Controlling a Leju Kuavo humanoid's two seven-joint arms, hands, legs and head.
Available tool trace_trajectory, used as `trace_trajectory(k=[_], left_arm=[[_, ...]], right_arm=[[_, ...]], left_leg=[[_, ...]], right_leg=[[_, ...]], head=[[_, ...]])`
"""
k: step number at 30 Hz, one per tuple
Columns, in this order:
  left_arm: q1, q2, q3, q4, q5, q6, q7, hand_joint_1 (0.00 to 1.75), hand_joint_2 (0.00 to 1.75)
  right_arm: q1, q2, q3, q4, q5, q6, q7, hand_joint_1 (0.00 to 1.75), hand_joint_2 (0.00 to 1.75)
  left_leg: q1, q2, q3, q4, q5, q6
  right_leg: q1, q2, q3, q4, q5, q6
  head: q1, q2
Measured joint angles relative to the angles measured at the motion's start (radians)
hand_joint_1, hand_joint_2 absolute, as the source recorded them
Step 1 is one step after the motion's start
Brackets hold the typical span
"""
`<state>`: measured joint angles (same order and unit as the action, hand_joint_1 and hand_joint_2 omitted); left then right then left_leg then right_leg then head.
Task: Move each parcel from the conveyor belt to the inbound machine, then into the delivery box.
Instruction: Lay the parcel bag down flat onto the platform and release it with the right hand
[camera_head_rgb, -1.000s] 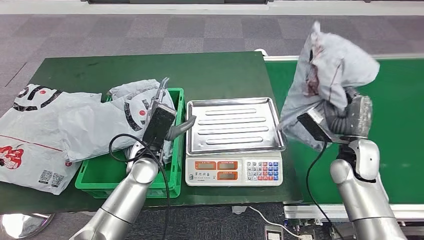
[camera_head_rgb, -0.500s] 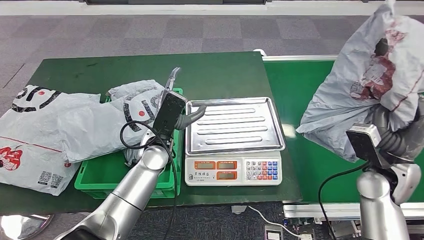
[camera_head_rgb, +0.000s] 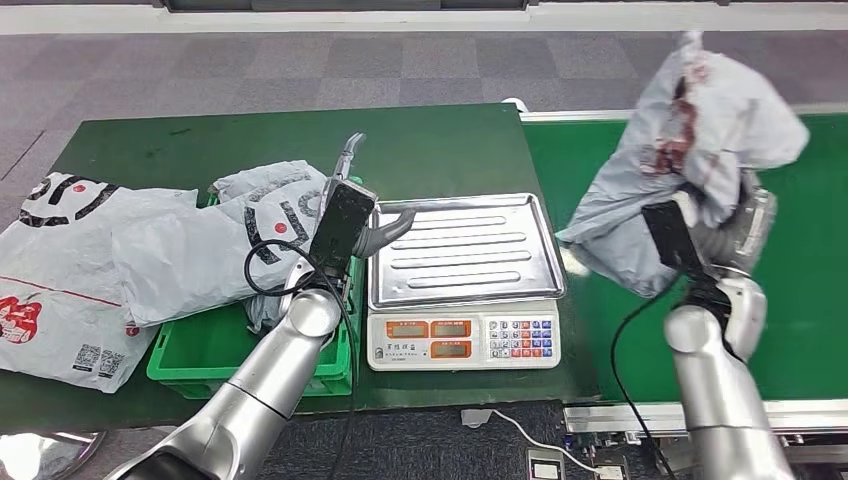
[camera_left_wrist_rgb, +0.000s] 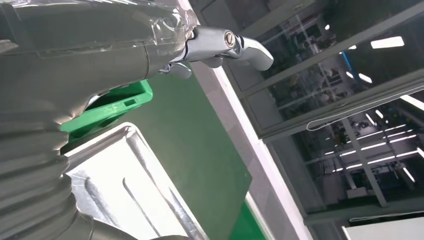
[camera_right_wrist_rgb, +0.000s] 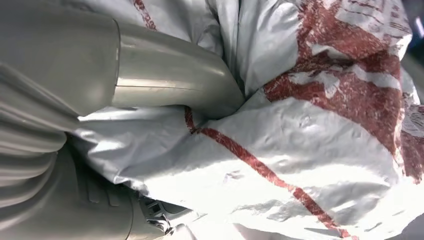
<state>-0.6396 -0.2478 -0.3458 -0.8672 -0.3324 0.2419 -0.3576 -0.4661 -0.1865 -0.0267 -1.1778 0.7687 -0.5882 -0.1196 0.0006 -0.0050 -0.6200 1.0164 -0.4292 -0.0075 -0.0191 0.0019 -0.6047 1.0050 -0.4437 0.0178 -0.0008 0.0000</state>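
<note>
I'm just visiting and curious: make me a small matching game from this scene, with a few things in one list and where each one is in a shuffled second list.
Things:
1. grey parcel with red print
2. scale's steel tray
3. green crate
4. left hand

Places:
A. on the table left of the scale, with parcels draped over it
B. raised above the conveyor belt, held by the right hand
C. bare, nothing lying on it
D. hovering between the crate and the scale, holding nothing

Pairs: 1-B, 2-C, 3-A, 4-D
</note>
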Motion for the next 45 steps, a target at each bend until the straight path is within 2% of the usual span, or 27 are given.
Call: trace_trajectory(k=[4,7,15,20,25,28,34,37,45], left_arm=[[0.001,0.001,-0.004,-0.006,0.036,0.014,-0.003,0.0,1.75],[0.002,0.005,-0.004,-0.009,0.069,0.016,-0.004,0.0,1.75],[0.003,0.012,-0.004,0.007,0.146,0.015,-0.038,0.0,1.75],[0.005,0.015,-0.004,0.012,0.154,0.015,-0.039,0.0,1.75],[0.005,0.016,-0.006,0.014,0.171,0.015,-0.04,0.0,1.75],[0.001,0.016,-0.016,0.019,0.181,0.014,-0.04,0.0,1.75],[-0.016,0.013,-0.038,0.039,0.194,0.017,-0.051,0.0,1.75],[-0.023,0.013,-0.048,0.046,0.195,0.018,-0.052,0.0,1.75],[-0.029,0.012,-0.056,0.058,0.196,0.018,-0.052,0.0,1.75]], right_arm=[[-0.12,0.063,0.095,0.204,-0.012,0.074,0.025,1.75,1.75],[-0.18,0.1,0.141,0.303,-0.018,0.105,0.036,1.75,1.75],[-0.257,0.15,0.185,0.478,-0.082,0.187,0.04,1.75,1.75],[-0.271,0.163,0.193,0.517,-0.087,0.194,0.042,1.75,1.75],[-0.289,0.173,0.213,0.556,-0.099,0.266,0.071,1.75,1.75],[-0.295,0.181,0.23,0.577,-0.121,0.334,0.068,1.75,1.75],[-0.291,0.205,0.266,0.594,-0.201,0.516,0.009,1.75,1.75],[-0.277,0.217,0.283,0.593,-0.239,0.573,-0.013,1.75,1.75],[-0.265,0.221,0.301,0.588,-0.264,0.598,-0.02,1.75,1.75]], left_leg=[[0.002,-0.002,-0.001,0.0,0.002,-0.001],[0.002,-0.003,-0.001,0.0,0.002,-0.002],[0.002,-0.005,-0.003,0.0,0.002,-0.001],[0.002,-0.005,-0.003,0.0,0.002,-0.001],[0.002,-0.005,-0.002,0.0,0.002,-0.001],[0.002,-0.005,-0.002,0.0,0.002,-0.001],[0.002,-0.003,-0.002,0.0,0.002,-0.002],[0.002,-0.003,-0.002,0.0,0.002,-0.002],[0.002,-0.003,-0.001,0.0,0.002,-0.002]], right_leg=[[0.002,-0.002,-0.001,0.001,0.001,-0.001],[0.002,-0.003,-0.001,0.001,0.001,-0.001],[0.002,-0.005,-0.001,0.001,0.0,-0.001],[0.002,-0.005,-0.001,0.0,0.0,-0.001],[0.002,-0.004,-0.001,0.0,0.0,-0.001],[0.002,-0.004,-0.001,0.0,0.0,-0.001],[0.002,-0.003,-0.002,0.0,0.0,-0.001],[0.002,-0.003,-0.002,0.0,0.0,-0.001],[0.002,-0.003,-0.001,0.0,0.0,-0.001]], head=[[0.0,0.0],[0.0,0.0],[0.0,0.0],[0.0,0.0],[0.0,0.0],[0.0,0.0],[0.0,0.0],[0.0,0.0],[0.0,0.0]])
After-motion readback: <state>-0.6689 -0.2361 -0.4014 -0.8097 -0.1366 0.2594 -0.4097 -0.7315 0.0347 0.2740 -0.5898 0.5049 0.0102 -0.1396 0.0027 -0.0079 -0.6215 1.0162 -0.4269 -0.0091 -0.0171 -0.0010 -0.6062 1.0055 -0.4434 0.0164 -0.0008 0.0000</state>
